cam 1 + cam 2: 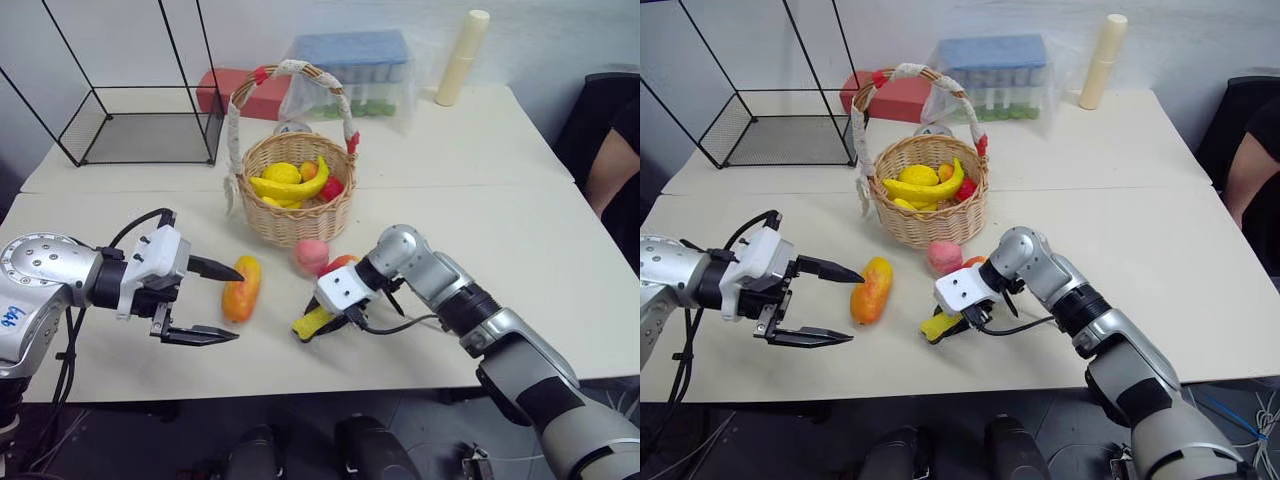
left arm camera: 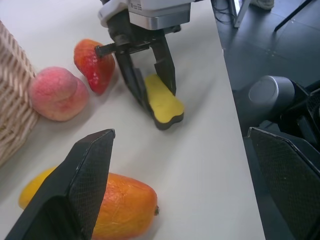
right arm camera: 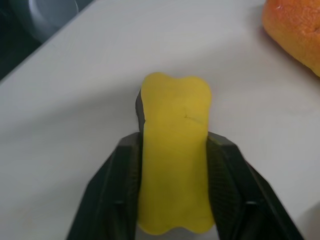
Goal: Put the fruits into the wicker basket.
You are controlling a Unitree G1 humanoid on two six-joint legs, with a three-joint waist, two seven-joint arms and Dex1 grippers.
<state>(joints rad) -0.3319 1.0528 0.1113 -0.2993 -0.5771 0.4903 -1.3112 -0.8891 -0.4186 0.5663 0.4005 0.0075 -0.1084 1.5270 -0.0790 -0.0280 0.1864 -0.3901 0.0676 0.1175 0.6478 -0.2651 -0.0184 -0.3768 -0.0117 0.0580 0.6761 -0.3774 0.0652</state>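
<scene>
Right hand point(image 1: 318, 325) closed on yellow sponge point(image 3: 174, 150), fingers point(image 3: 122, 190) pressing its two long sides, sponge tip touching table point(image 1: 520, 250). Left hand point(image 1: 222, 302) wide open, holding nothing, mango point(image 1: 241, 288) just off its fingertips. Peach point(image 1: 311, 255) and small red fruit point(image 2: 95, 65) touching, at sponge's 12 o'clock. Basket point(image 1: 295, 205) at peach's 12 o'clock, holding bananas, lemon. Wire cage point(image 1: 140, 125) at basket's 10 o'clock. Plastic box, red block, cream tube along table's far edge.

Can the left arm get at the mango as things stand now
Probably yes. The left gripper is open beside the mango, with bare table between them. The right gripper, shut on the sponge, stays clear.
</scene>
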